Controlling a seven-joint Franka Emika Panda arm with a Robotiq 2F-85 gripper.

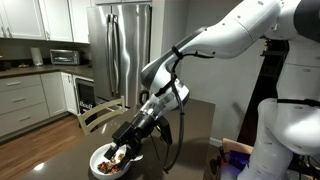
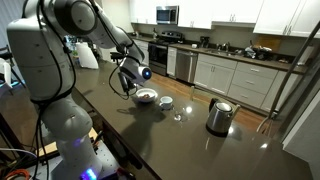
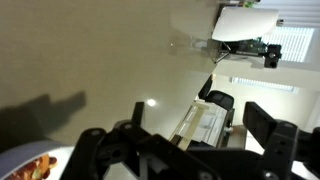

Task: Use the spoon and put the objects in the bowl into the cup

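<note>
wrist view, bowl (image 3: 14, 163) left of tool (image 3: 180, 150)

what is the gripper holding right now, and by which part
Nothing. The gripper is low over the bowl, open, with nothing in its grasp.

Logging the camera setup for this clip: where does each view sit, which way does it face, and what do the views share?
Exterior view, low at the table edge: faces the fridge; shows the arm and the gripper over the bowl.
Exterior view, higher, beside the robot's base: looks along the table towards the kitchen counters; shows the arm, gripper, bowl and cup.
Wrist view: looks across the table into the room, tilted sideways; gripper at the bottom, bowl lower left.
All three share the bowl and gripper.
</note>
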